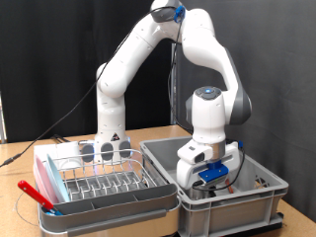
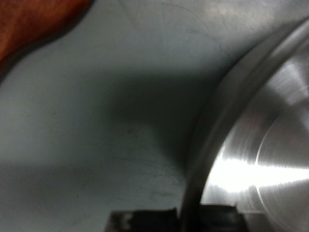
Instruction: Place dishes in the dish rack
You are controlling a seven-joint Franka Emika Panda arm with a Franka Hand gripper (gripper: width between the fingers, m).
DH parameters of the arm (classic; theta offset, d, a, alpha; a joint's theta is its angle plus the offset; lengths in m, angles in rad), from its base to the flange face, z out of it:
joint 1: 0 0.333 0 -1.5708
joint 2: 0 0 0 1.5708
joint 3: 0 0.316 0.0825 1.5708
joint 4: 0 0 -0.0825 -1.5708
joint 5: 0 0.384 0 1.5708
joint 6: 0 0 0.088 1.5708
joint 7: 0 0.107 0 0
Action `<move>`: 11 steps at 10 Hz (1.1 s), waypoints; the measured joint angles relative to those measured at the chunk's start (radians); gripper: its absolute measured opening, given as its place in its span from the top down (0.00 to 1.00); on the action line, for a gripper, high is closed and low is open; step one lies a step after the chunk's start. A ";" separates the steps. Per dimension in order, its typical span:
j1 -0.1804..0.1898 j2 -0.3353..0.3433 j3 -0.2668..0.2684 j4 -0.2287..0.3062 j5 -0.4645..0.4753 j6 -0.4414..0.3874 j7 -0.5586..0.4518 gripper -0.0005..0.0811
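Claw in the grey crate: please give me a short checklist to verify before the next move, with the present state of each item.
1. Claw is down inside the grey crate: ok.
2. Steel bowl is close to the claw, as the wrist view shows its rim beside a fingertip: ok.
3. Bowl is between the fingers: cannot tell, the wrist view is blurred.
4. Claw is open or shut: cannot tell.
5. Dish rack has free prongs in its middle rows: ok.
6. Red-handled utensil lies at the rack's near corner, on the exterior view's left, away from the crate: ok.
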 joint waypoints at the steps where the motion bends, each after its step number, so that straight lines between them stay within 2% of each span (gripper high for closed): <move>1: 0.000 0.004 -0.006 0.003 0.000 -0.011 0.004 0.95; 3: 0.000 0.023 -0.040 0.015 -0.006 -0.093 0.022 0.95; 5: 0.014 0.075 -0.092 0.033 -0.016 -0.191 0.030 0.96; 8: 0.077 0.167 -0.196 0.050 -0.045 -0.294 0.047 0.96; 11: 0.171 0.234 -0.326 0.078 -0.077 -0.380 0.107 0.97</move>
